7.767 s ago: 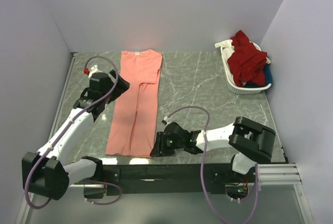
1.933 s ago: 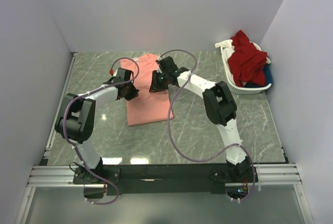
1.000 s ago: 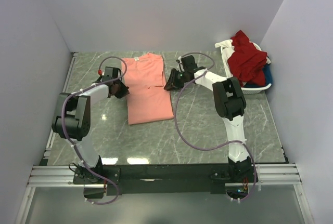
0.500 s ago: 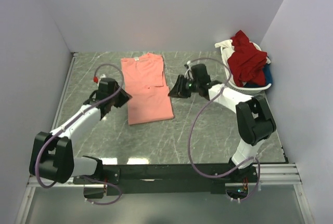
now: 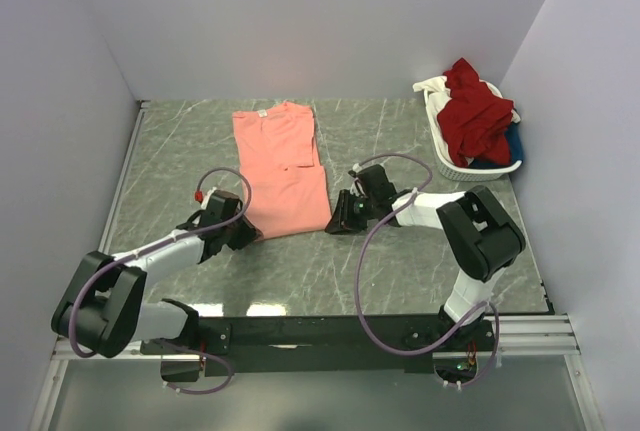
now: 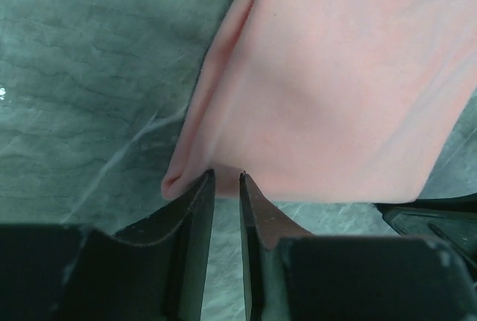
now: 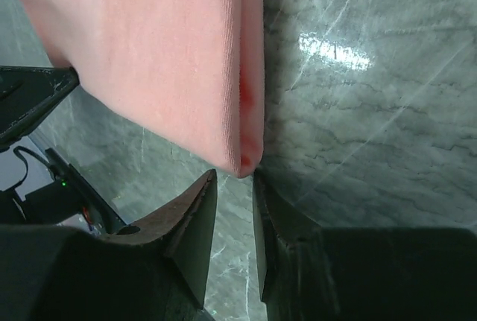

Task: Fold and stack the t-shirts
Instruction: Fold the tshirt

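Note:
A salmon-pink t-shirt (image 5: 283, 166) lies folded into a compact rectangle on the marble table (image 5: 400, 261), its white neck label at the far end. My left gripper (image 5: 252, 236) sits low at the shirt's near left corner. In the left wrist view its tips (image 6: 226, 175) reach the hem of the pink cloth (image 6: 335, 90), open by a narrow gap with bare marble showing between them. My right gripper (image 5: 334, 225) is at the near right corner. In the right wrist view it (image 7: 234, 176) is open, and the folded corner of the shirt (image 7: 149, 45) lies just past the tips.
A white slatted basket (image 5: 470, 168) stands at the back right, holding a dark red shirt (image 5: 475, 111), a blue one (image 5: 510, 146) and a white one (image 5: 432, 84). Walls close in the table at the left, back and right.
Both arms have drawn back along the shirt's sides toward its near corners. The left jaws, shut a second ago, now stand slightly apart. The shirt has not moved in the last second.

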